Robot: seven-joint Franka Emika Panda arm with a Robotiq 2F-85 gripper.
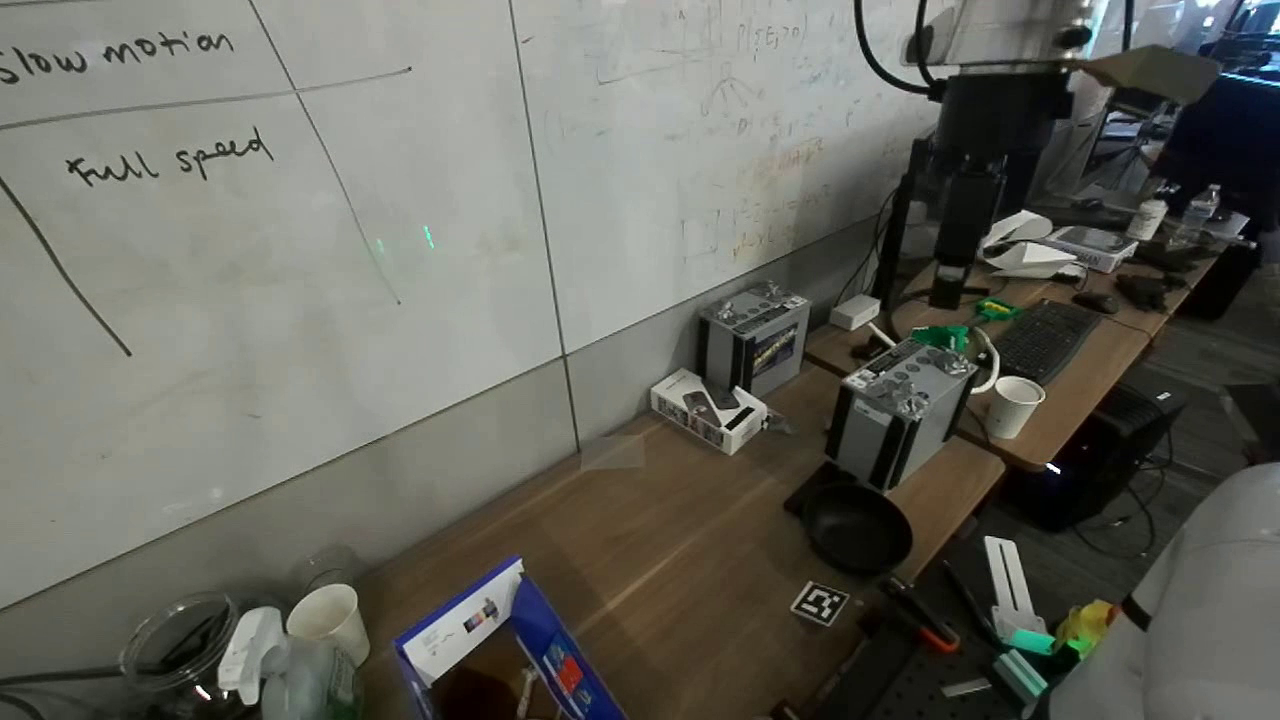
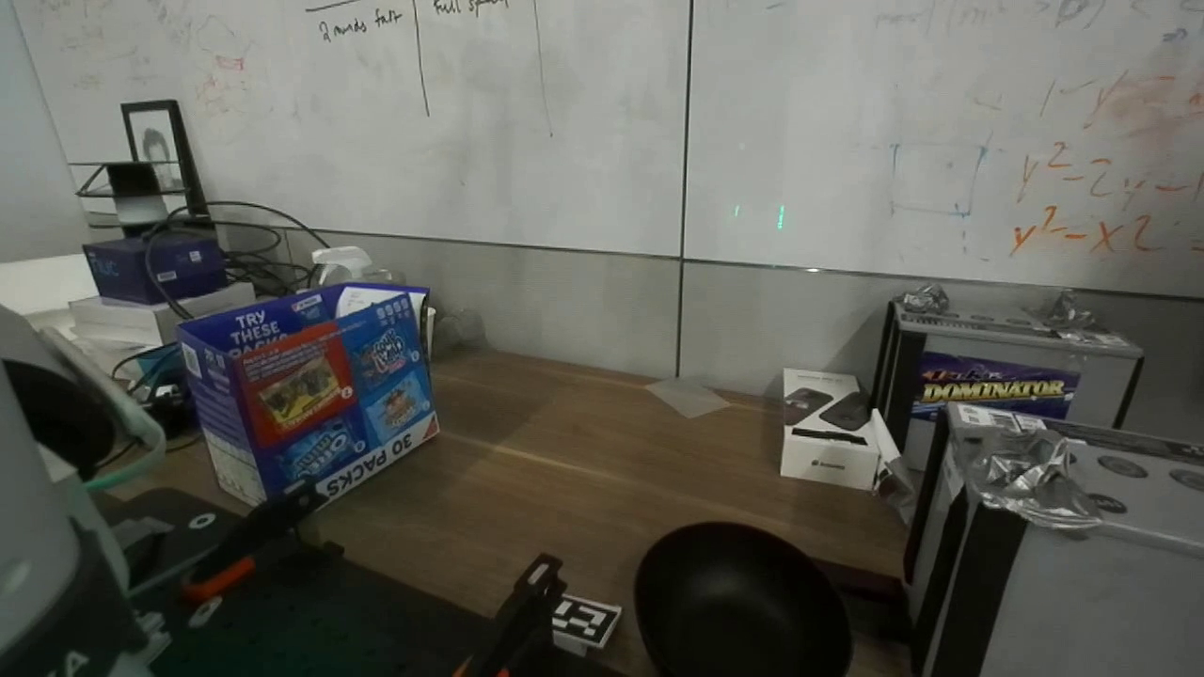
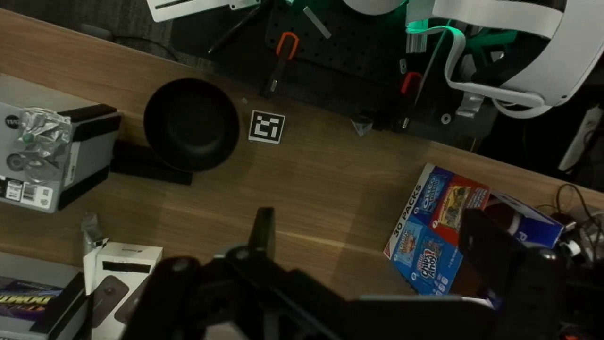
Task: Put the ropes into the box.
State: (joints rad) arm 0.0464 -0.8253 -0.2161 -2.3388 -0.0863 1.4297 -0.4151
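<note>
While gripper (image 3: 368, 218) hangs above desk (image 3: 311, 184), fingers (image 3: 263, 232) spread wide.

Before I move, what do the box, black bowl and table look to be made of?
Box: likely thin cardboard with a smooth printed finish, judging by its flat panels and straight creased edges.
Black bowl: matte, with only a faint sheen; coated metal or plastic, I can't tell which.
Table: satin wood or wood-look laminate; brown, with long grain streaks.

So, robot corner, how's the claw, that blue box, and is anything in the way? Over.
Gripper open, holding nothing. Blue box open at the top. Can't clearly make out any ropes. Black bowl apart from the box, likely not in the way.
</note>
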